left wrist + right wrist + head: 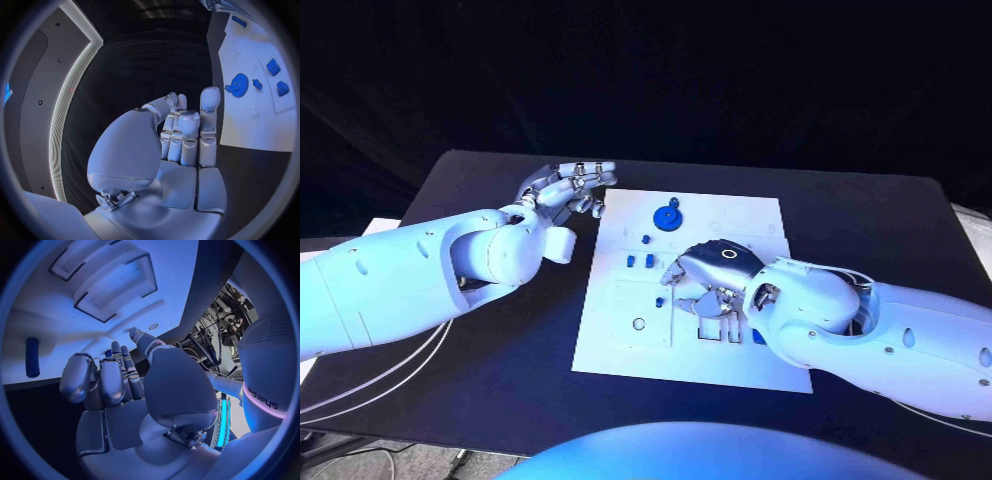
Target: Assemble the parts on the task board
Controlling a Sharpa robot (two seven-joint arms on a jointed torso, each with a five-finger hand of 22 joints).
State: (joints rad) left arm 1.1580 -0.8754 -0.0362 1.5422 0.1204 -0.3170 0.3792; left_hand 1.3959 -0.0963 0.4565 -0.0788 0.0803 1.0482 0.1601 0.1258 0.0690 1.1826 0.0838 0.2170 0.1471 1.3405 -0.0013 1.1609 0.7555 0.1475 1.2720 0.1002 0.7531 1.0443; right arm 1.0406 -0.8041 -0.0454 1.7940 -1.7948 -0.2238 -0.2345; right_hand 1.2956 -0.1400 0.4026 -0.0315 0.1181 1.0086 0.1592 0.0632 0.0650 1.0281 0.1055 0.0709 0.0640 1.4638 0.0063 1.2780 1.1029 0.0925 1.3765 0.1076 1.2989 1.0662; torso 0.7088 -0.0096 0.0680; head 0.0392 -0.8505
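left hand (571,188): fingers apart, holding nothing, beside task board (733,350) | right hand (708,276): over board, grasp unclear

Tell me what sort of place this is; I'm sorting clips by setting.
Probably a robotics lab or demo bench: a black table against a dark backdrop, a white task board with small blue parts, and lab equipment behind the robot in the right wrist view.

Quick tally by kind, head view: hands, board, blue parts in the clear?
Hands: 2, left hand and right hand
Task board: 1
Blue gear: 1
Small blue blocks: 2
Small blue pegs: 2
Total: 8. More parts may sit hidden under the right hand.
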